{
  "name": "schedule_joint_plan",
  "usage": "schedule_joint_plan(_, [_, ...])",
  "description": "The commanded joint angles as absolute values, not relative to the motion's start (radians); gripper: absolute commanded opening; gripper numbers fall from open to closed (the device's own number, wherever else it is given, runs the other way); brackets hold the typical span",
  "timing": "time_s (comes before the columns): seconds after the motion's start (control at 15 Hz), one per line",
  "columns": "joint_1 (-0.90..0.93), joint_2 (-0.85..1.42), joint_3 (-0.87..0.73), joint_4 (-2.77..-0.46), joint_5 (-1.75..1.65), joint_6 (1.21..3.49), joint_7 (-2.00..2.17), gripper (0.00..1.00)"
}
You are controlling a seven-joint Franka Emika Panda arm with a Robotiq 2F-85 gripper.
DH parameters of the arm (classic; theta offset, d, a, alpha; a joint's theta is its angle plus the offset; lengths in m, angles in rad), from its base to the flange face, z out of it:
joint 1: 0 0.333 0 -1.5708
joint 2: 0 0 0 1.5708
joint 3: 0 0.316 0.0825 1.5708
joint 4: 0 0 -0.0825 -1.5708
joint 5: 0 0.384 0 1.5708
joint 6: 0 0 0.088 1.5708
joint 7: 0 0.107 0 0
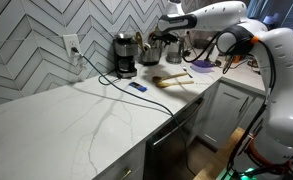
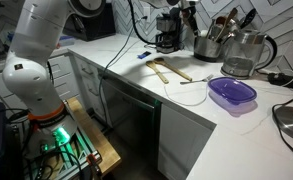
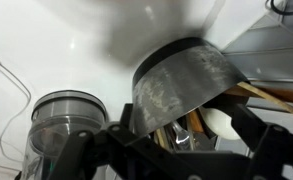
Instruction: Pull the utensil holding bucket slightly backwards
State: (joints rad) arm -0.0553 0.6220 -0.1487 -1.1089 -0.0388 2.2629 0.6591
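Observation:
The utensil bucket [image 3: 181, 85] is a round brushed-metal pot holding wooden spoons and metal utensils. It stands at the back of the white counter in both exterior views [image 1: 152, 49] [image 2: 207, 46], between a coffee maker and a glass kettle. In the wrist view my gripper [image 3: 186, 140] is open, with one black finger on each side of the bucket's rim and the utensils between them. In an exterior view the gripper [image 1: 169, 36] hangs right at the bucket's top. Whether a finger touches the rim is unclear.
A black coffee maker [image 1: 124, 56] [image 2: 166, 40] and a glass kettle [image 2: 244, 55] [image 3: 56, 120] flank the bucket. Wooden spatulas [image 2: 172, 72], a small blue object [image 1: 136, 87] and a purple lidded container [image 2: 231, 93] lie on the counter. The tiled wall is close behind.

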Motion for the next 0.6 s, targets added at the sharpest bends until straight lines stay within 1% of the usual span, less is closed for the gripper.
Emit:
schedule_joint_plan(0.0, [-0.046,0.745,-0.183,-0.928,-0.026,2.169,0.855,1.00])
schedule_joint_plan(0.53, [-0.044,0.880,-0.229,-0.760,-0.023,2.106,1.297,1.00])
